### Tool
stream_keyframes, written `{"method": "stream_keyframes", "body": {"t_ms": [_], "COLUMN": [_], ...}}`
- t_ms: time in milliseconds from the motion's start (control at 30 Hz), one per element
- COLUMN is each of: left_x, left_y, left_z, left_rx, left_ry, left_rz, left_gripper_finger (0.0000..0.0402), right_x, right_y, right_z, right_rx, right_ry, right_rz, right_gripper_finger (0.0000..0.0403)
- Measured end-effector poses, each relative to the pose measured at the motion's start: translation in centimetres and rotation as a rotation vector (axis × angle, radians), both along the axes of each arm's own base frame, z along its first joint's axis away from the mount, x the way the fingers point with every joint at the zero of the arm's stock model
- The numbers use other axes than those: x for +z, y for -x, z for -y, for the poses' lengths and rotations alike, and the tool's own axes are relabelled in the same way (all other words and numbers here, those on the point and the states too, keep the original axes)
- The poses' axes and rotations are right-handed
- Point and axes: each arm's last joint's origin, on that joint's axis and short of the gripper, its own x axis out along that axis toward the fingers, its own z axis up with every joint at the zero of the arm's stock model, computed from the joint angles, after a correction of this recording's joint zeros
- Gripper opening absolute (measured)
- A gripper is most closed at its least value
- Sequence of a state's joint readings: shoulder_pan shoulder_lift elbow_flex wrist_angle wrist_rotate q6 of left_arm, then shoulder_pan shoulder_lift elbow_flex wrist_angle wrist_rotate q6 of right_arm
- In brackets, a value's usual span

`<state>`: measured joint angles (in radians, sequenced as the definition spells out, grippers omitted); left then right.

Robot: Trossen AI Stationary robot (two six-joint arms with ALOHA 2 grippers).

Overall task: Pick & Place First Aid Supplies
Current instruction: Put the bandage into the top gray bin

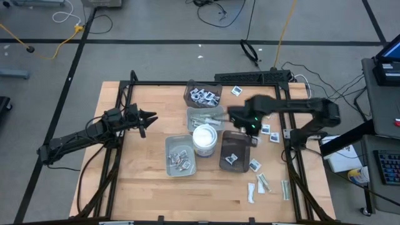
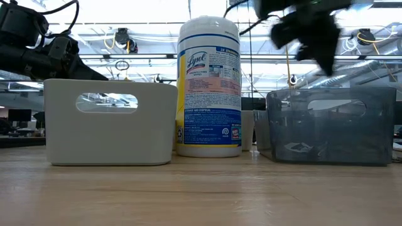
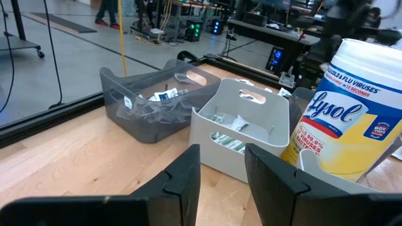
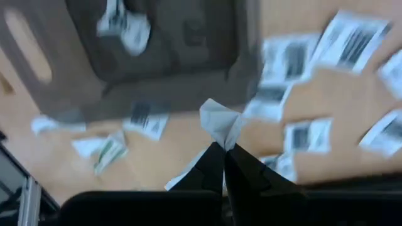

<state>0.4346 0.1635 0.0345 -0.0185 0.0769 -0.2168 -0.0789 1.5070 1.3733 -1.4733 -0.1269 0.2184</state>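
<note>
**A:** so where's the right gripper (image 4: pixel 225 152) at? Looks like it's up over the dark tray (image 1: pixel 235 152), right of the white tub (image 1: pixel 205 139).

**B:** yep, fingers pinched tight on one small white packet (image 4: pixel 221 123), lifted off the table. More packets (image 1: pixel 270 132) lie loose on the wood near that tray, others sit in the trays.

**A:** and the left gripper (image 3: pixel 221 164)?

**B:** off to the left side, well away from the trays, fingers partly apart, holding nothing.
</note>
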Motion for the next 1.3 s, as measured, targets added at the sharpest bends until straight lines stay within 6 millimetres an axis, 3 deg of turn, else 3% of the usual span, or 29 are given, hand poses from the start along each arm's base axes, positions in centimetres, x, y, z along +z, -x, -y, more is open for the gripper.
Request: {"method": "stream_keyframes", "body": {"t_ms": [333,567,667,833,1033,1300], "left_x": [0.0,0.0,0.0,0.0,0.0,0.0], "left_y": [0.0,0.0,0.0,0.0,0.0,0.0], "left_z": [0.0,0.0,0.0,0.0,0.0,0.0], "left_rx": [0.000,0.000,0.000,0.000,0.000,0.000], "left_ry": [0.000,0.000,0.000,0.000,0.000,0.000], "left_rz": [0.000,0.000,0.000,0.000,0.000,0.000], "left_gripper_finger": [0.0129,0.0129,0.0129,0.0129,0.0129,0.0129], "right_x": [1.1,1.6,0.9,-2.3,-5.3,-5.4], "right_y": [-8.1,-12.6,-13.9,-15.6,-17.0,-16.9], "right_z": [7.5,11.1,12.3,13.5,13.6,13.5], "right_rx": [0.018,0.043,0.050,0.041,0.061,0.029], "right_ry": [0.024,0.067,0.078,0.071,0.003,-0.003], "right_rz": [0.180,0.305,0.326,0.306,0.285,0.273], "right_gripper_finger": [0.0000,0.0000,0.0000,0.0000,0.0000,0.0041]}}
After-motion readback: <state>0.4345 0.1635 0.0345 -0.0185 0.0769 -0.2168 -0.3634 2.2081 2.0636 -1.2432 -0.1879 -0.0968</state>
